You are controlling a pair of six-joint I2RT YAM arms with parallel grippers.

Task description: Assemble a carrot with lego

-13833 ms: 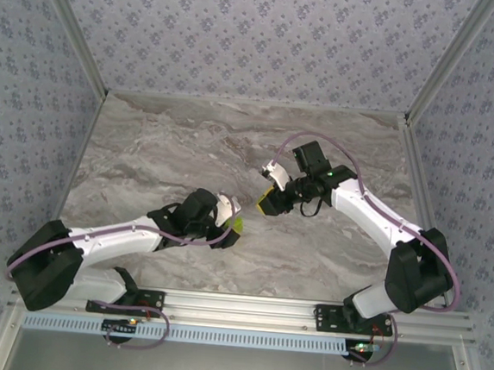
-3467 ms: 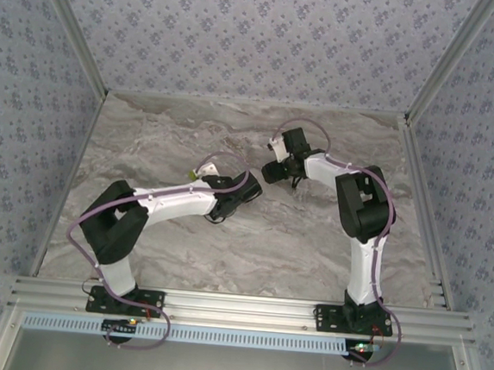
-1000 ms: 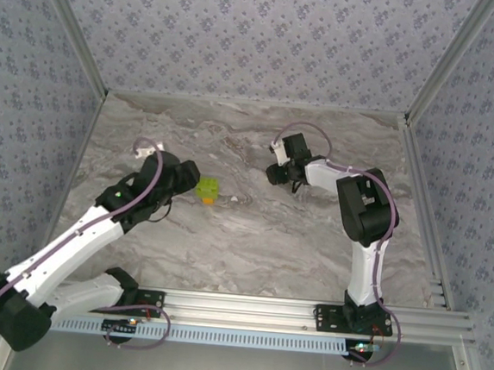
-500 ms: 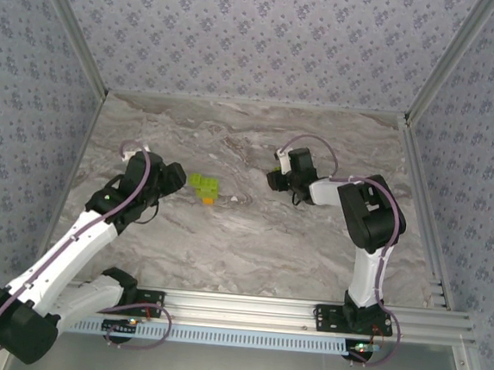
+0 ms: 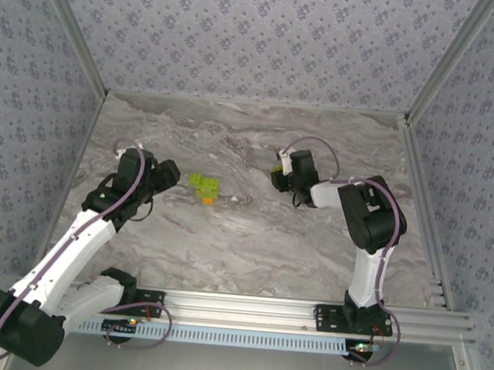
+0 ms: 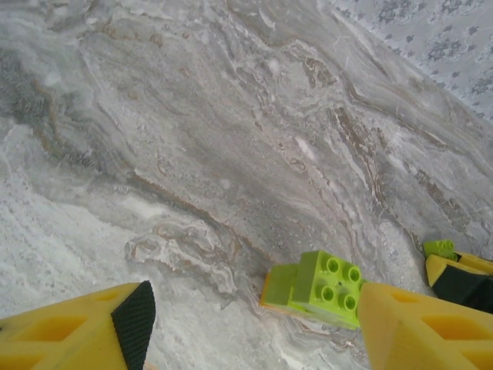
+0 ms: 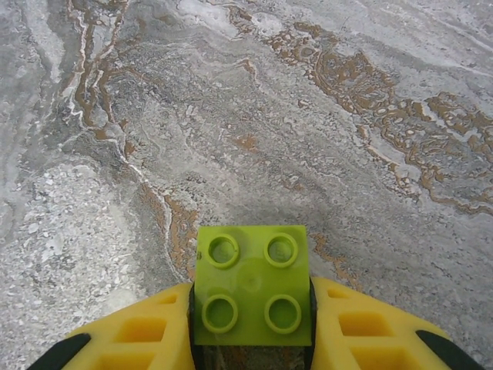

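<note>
The carrot, a small build of lime-green bricks on an orange one, lies on the marble table left of centre. In the left wrist view the carrot rests on the table just inside the right finger. My left gripper stands open a little to its left, holding nothing. Further right, my right gripper is shut on a loose lime-green two-by-two lego brick, studs facing the camera, close above the table.
Patterned walls and metal rails enclose the table on three sides. The right gripper's yellow finger and its green brick show at the right edge of the left wrist view, beyond the carrot.
My left arm has drawn back to the left, away from the carrot, which stays on the table. The right gripper has closed on the lime-green brick.
</note>
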